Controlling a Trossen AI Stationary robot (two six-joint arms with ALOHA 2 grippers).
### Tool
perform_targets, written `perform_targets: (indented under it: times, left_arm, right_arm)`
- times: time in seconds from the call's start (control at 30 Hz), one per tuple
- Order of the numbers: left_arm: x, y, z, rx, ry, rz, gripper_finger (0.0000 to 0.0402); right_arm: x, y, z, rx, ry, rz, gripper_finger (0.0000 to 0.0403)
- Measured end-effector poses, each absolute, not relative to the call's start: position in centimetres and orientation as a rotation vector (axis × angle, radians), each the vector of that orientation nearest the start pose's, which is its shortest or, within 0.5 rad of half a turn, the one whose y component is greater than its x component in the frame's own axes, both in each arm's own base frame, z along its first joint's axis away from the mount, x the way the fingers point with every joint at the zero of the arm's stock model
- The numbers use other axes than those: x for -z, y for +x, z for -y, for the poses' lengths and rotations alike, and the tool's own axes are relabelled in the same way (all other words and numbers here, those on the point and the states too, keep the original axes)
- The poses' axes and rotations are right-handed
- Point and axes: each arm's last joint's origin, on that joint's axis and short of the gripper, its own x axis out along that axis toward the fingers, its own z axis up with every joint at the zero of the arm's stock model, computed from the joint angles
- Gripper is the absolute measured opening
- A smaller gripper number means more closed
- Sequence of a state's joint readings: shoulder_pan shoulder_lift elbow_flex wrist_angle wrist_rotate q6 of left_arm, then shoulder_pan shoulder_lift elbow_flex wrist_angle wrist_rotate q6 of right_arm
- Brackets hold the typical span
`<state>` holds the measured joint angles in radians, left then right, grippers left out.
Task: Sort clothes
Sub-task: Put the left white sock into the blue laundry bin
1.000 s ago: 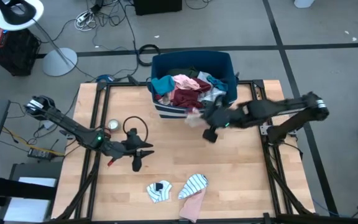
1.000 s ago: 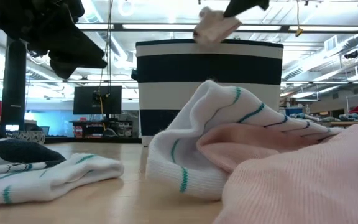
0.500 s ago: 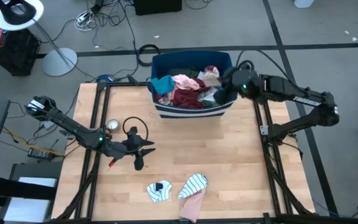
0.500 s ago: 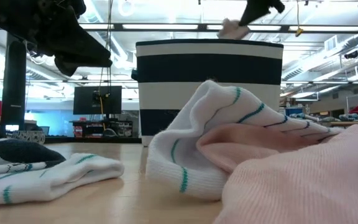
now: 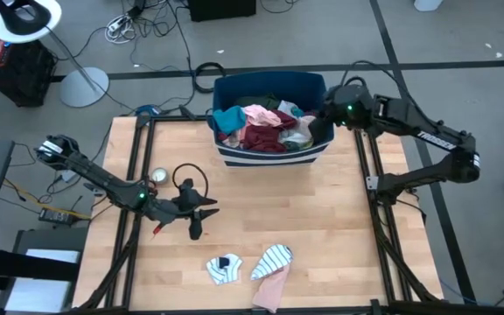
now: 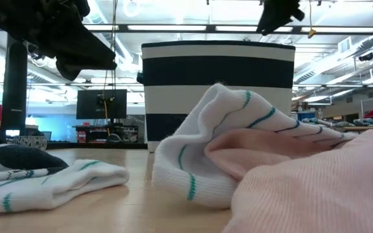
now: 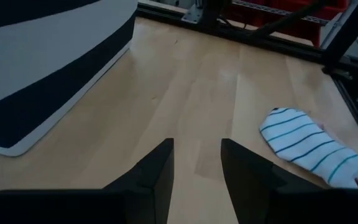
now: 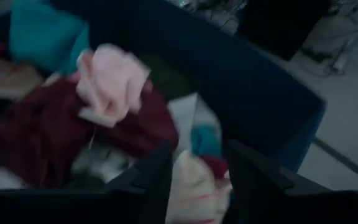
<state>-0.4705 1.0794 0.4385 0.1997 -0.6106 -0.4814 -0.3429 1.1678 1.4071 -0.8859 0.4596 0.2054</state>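
The clothes fill a dark blue bin (image 5: 317,88) at the table's far edge: maroon (image 5: 261,136), pink (image 5: 262,114), teal (image 5: 228,118) and pale pieces. My right gripper (image 8: 197,180) hangs open over the bin's right part, above a pale pink garment (image 8: 194,190) lying on the pile. On the table near the front edge lie a striped sock with a black patch (image 5: 224,267), a white striped piece (image 5: 276,258) and a pink piece (image 5: 269,290). My left gripper (image 7: 196,163) hovers open above bare wood left of centre.
The bin shows white and dark stripes on its near wall (image 6: 215,84). A small round tin (image 5: 158,176) lies by my left arm, which has a black cable loop (image 5: 191,179) at its wrist. Bare wood (image 5: 322,210) stretches between the bin and the front clothes.
My right gripper has carried a pale pink garment from above the table in front of the bin up and toward the far edge, over the bin's right part. There it has opened and let go; the garment now lies on the pile in the bin.
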Motion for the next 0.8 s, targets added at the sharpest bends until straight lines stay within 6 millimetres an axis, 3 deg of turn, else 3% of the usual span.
perform_targets:
  times: [0.2,0.37,0.6,0.8]
  left_arm:
    - [-20.0,19.5,8.3,-0.175,-0.306,-0.358,0.0137]
    - [-21.4,19.9,9.1,-0.068,-0.334,-0.420,0.0132]
    - [-23.3,21.4,12.1,-0.039,-0.271,-0.558,0.0114]
    - [-22.6,23.2,14.7,-0.042,-0.263,-0.714,0.0106]
  right_arm:
    - [-40.3,17.6,6.8,0.770,0.225,-0.690,0.0171]
    - [-40.3,16.0,4.8,0.726,0.262,-0.734,0.0170]
    - [-40.4,15.0,2.0,0.628,0.301,-0.725,0.0168]
    - [-40.5,15.0,-0.2,0.567,0.280,-0.703,0.0168]
